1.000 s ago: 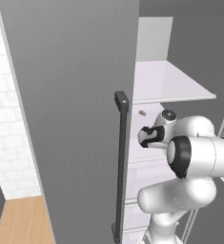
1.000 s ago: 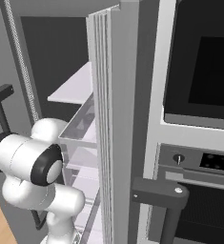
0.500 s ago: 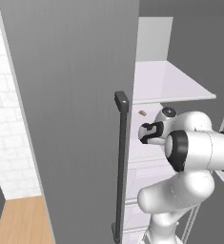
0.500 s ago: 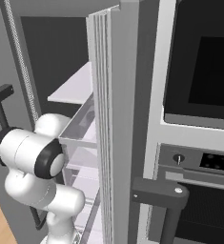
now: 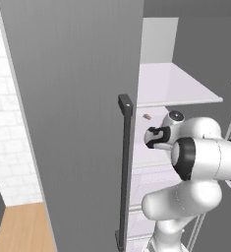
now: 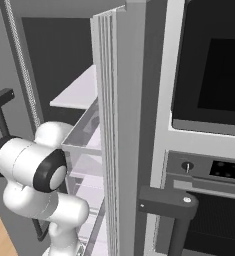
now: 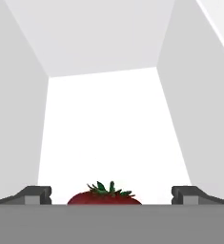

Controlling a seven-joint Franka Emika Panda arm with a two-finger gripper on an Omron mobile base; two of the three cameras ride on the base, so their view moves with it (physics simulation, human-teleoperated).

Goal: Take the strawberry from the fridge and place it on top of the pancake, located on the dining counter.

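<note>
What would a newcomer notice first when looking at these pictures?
First, the red strawberry with green leaves, low in the hand view on a white fridge shelf, between the wide-open fingertips of the end effector. Next, the tall grey fridge door with its dark bar handle, filling the left base view, with the white arm reaching past it.

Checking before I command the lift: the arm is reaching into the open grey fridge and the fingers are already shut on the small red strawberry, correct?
Not quite. In the hand view the fingers stand wide open on either side of the small red strawberry, not shut on it. The arm is indeed reaching into the open grey fridge.
</note>
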